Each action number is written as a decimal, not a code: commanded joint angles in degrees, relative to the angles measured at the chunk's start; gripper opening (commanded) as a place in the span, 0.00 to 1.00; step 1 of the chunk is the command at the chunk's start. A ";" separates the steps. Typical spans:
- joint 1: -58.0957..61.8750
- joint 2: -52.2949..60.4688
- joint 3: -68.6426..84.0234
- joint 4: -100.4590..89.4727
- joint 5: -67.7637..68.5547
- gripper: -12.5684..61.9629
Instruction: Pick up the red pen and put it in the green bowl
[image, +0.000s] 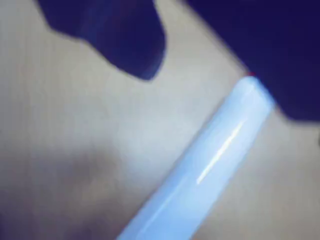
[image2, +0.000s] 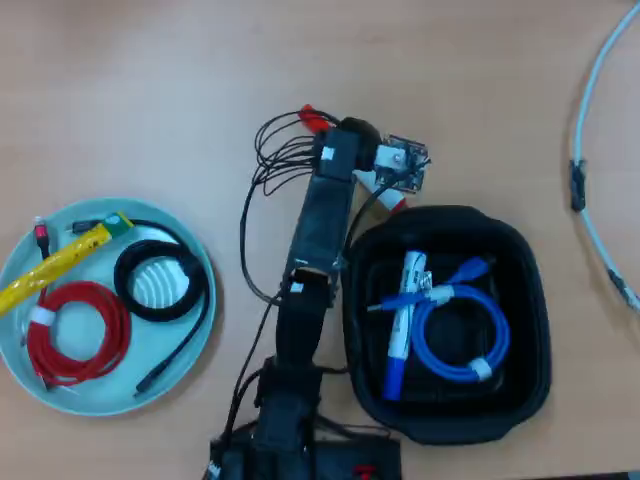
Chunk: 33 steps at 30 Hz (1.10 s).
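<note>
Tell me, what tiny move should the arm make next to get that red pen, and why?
Probably shift the pincer a little toward the right of the wrist view before closing. Its jaws stand open, but the red pen lies on the table with its end at the right-hand jaw rather than centred in the gap. Closing now might only clip it.

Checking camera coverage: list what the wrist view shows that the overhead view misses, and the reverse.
Wrist only: the end effector, jaws apart, one over the pen's end. Overhead only: the bowl holding cables and a yellow strip, the tray with a marker and blue cable, the arm. Both: the pen, the table.
</note>
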 joint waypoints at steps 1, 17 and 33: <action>0.97 -0.09 -6.33 0.35 0.70 0.70; 0.97 -7.82 -6.50 0.97 0.79 0.70; 0.79 -13.80 -6.86 0.35 0.62 0.70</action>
